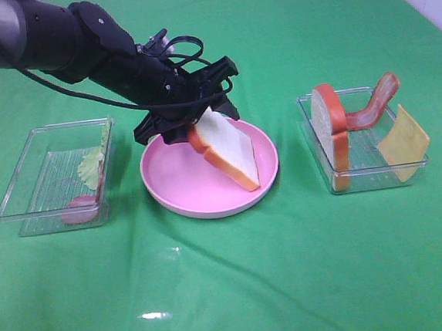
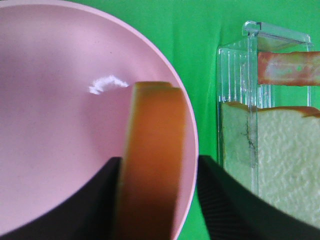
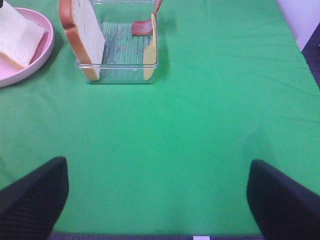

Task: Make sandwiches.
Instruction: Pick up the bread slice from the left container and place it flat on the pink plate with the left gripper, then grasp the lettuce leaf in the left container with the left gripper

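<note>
My left gripper (image 1: pixel 202 124) reaches over the round pink plate (image 1: pixel 169 193) and is opening to let go of a white bread slice (image 1: pixel 227 149) with an orange-brown crust. The slice hangs tilted, and its lower corner is at the plate's right side. In the left wrist view the crust (image 2: pixel 152 150) sits between my two black fingers above the plate (image 2: pixel 50 125). A second bread slice (image 1: pixel 331 125) stands on edge in the right clear tray (image 1: pixel 369 176), with a bacon strip (image 1: pixel 374 105) and a yellow cheese square (image 1: pixel 403 143). My right gripper (image 3: pixel 155 167) is open over bare cloth, out of the high view.
The left clear tray (image 1: pixel 23 206) holds pale green lettuce (image 1: pixel 91 165) and a red-brown piece (image 1: pixel 79 209). The right wrist view shows the right tray (image 3: pixel 125 70) ahead with bread (image 3: pixel 82 35), cheese (image 3: pixel 150 50) and bacon (image 3: pixel 142 26). Green cloth covers the table.
</note>
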{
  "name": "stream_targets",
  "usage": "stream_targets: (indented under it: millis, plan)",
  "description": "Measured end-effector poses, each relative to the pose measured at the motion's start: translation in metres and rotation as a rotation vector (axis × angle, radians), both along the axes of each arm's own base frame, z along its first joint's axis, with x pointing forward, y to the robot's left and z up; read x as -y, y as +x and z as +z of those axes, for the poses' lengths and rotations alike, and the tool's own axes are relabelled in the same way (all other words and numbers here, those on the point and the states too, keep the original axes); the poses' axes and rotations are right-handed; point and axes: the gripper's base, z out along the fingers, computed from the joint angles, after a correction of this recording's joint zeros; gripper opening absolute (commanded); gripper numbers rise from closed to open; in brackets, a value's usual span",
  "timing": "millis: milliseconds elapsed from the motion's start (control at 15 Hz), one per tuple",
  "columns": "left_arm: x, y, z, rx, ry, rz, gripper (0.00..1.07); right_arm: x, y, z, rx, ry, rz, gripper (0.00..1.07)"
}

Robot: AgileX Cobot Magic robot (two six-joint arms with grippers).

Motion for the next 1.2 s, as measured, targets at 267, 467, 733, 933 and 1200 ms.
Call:
stream_targets:
  millis: [267, 467, 733, 933, 1200]
  plan:
    - [-0.001, -0.003, -0.002, -0.016, 0.030, -0.041, 1.02, 0.000, 0.000, 0.000, 0.000, 0.000, 0.000, 0.94]
    - [-0.001, -0.004, -0.002, -0.018, 0.035, -0.050, 1.02, 0.000, 0.000, 0.000, 0.000, 0.000, 0.000, 0.94]
    - [-0.001, 0.006, 0.030, -0.022, 0.163, -0.133, 1.02, 0.000, 0.000, 0.000, 0.000, 0.000, 0.000, 0.94]
    - [-0.011, 0.011, 0.062, -0.011, 0.399, -0.188, 1.02, 0.000, 0.000, 0.000, 0.000, 0.000, 0.000, 0.94]
    - [-0.013, 0.012, 0.117, 0.072, 0.575, -0.248, 1.02, 0.000, 0.000, 0.000, 0.000, 0.000, 0.000, 0.94]
